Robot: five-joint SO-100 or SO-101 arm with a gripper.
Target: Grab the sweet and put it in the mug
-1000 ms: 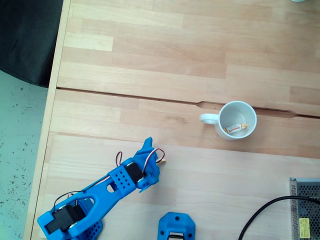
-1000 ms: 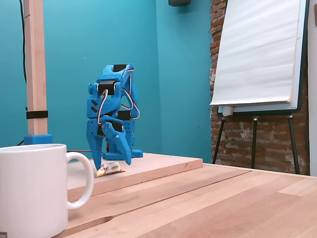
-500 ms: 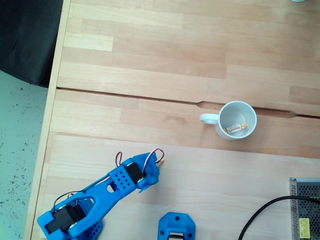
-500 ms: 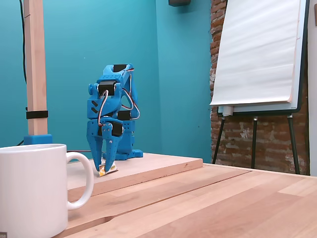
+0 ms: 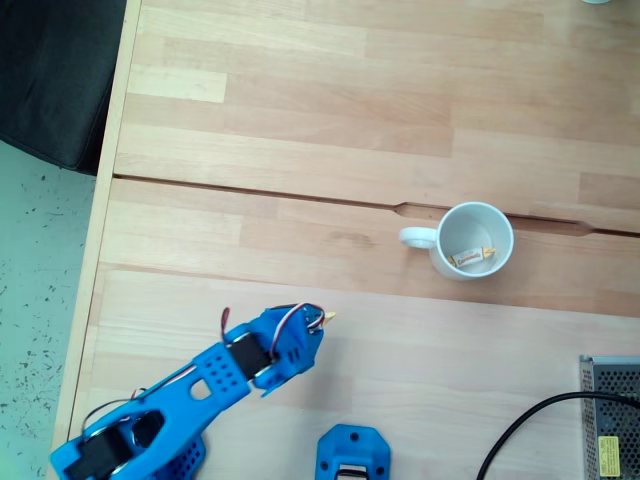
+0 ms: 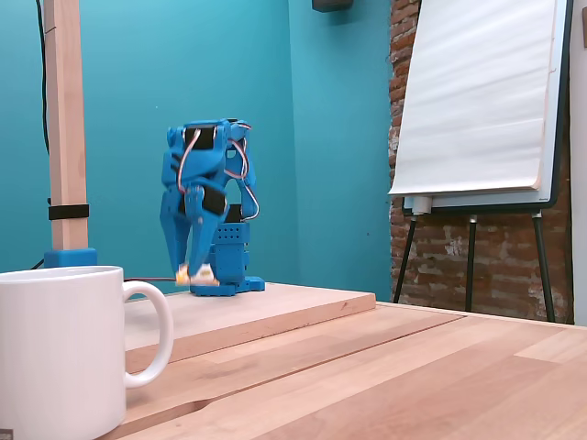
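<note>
So the blue gripper is pinched shut on the sweet and holds it up clear of the wooden table. The white mug sits well apart from it, with another wrapped candy lying inside.

I am finding no legible text in either fixed view. I am seeing print on the wrapper of the candy lying inside the mug, too small to read. I am noting a yellow label on the metal box at the lower right edge, its print unreadable too.
</note>
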